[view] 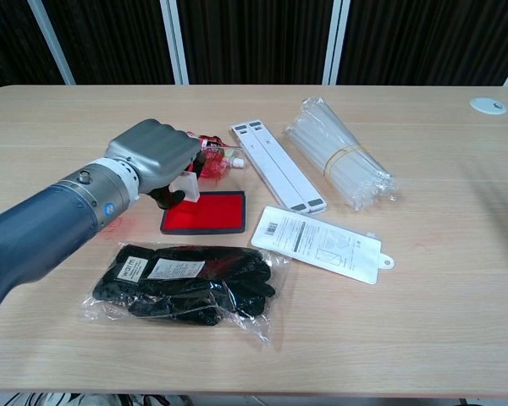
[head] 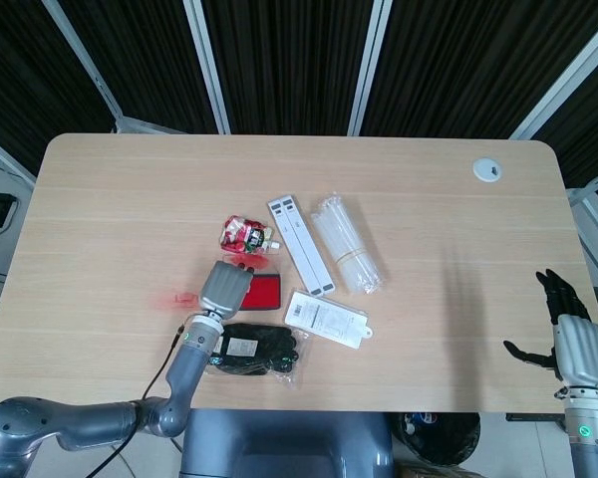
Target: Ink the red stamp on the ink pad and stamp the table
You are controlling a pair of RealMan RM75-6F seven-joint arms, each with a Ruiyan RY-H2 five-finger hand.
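Now the left hand (view: pixel 157 156) grips the stamp (view: pixel 186 186) upright over the left edge of the ink pad (view: pixel 205 211), face downward. Right hand (head: pixel 568 334) hangs open over the table's (head: pixel 458 209) bare right side.

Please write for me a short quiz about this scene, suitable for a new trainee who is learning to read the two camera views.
1. True or false: the left hand is holding a stamp above the flat red ink pad in its black tray.
2. Which item lies nearest the table's front edge? A) bundle of clear plastic tubes B) bagged black gloves C) pair of white flat bars
3. Fill in: the right hand is at the table's ___ edge, fingers apart, holding nothing.

Key
1. True; the stamp is pale and blocky, in the fingers by the pad's left end.
2. B.
3. Right.
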